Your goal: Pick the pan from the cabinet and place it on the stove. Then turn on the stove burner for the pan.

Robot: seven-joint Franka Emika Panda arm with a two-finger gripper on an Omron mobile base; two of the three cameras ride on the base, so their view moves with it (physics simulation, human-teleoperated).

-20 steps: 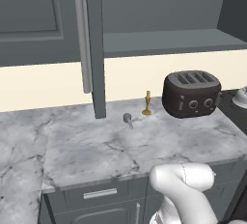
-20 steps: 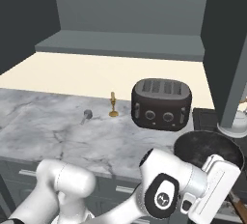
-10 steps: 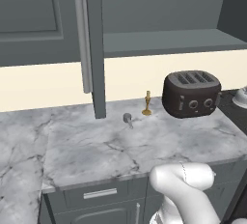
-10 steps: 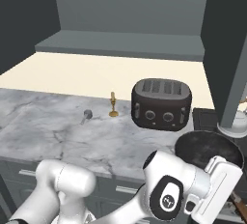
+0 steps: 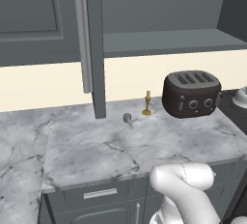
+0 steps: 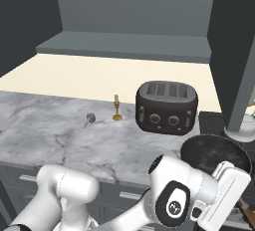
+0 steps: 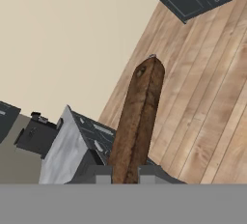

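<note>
1. One pan (image 6: 215, 154) — small, round, black, shallow; held up by its handle in the gripper, in front of and to the right of the toaster (image 6: 166, 106).
2. Pan handle (image 7: 139, 121) — brown, wooden, long; in the hand view it runs up from between the two grey fingertips (image 7: 100, 174).
3. Gripper (image 7: 124, 175) — clamped tight on the pan handle, one tip on each side.
4. Toaster — dark, four slots, knobs on its front; stands on the counter against the cream wall.
5. Small brass figure (image 5: 147, 104) — upright, just left of the toaster.
6. Small grey object (image 5: 128, 119) — lies on the counter, further left of the toaster, near the brass figure.
7. Cabinet (image 5: 159, 39) — dark grey, above the toaster; grey shelf exposed, door (image 5: 95, 44) swung out with a long silver bar handle (image 5: 83, 44).
8. Drawer (image 5: 99, 194) — grey, short horizontal handle, below the counter edge.
</note>
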